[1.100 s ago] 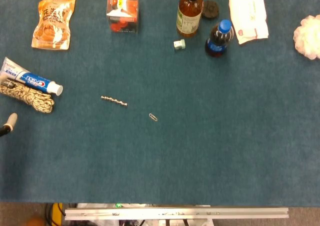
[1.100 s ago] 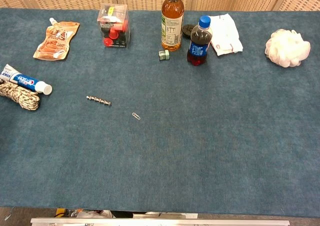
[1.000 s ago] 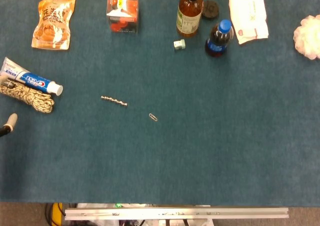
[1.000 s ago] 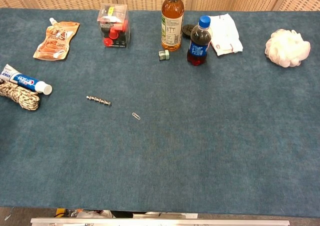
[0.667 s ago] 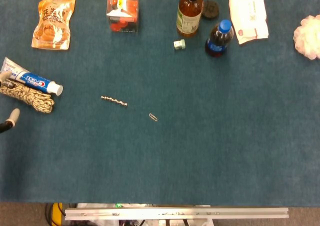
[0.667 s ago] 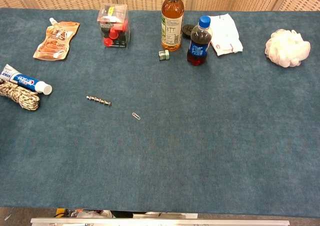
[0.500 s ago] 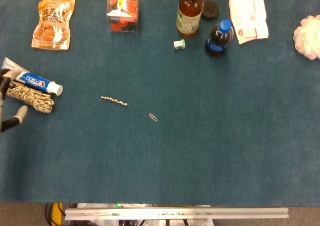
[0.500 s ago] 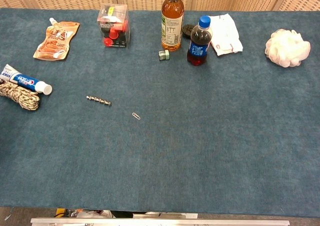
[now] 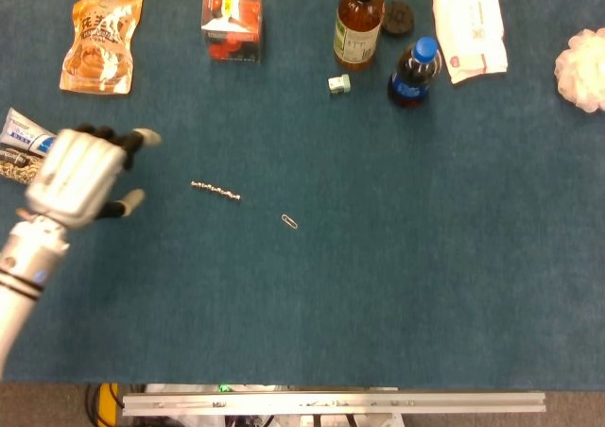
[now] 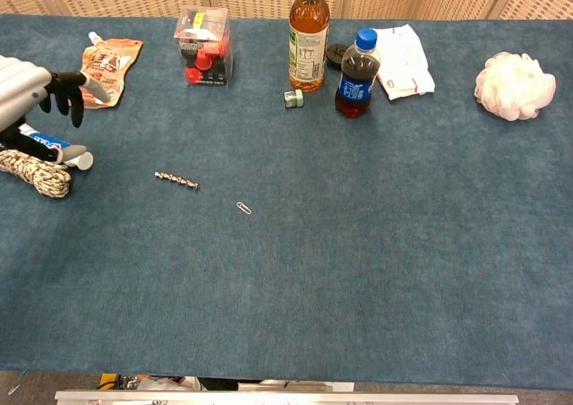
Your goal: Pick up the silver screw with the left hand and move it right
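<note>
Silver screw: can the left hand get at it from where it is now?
Probably yes. The left hand holds nothing, fingers apart, left of the silver screw, with only bare tabletop between them. The paperclip lies on the screw's far side; the toothpaste sits under the hand.

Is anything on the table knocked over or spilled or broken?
No, nothing stands out. The tea bottle and cola bottle stand upright with caps on, and no liquid shows on the blue cloth. The silver screw lies flat, untouched, with the left hand nearby.
</note>
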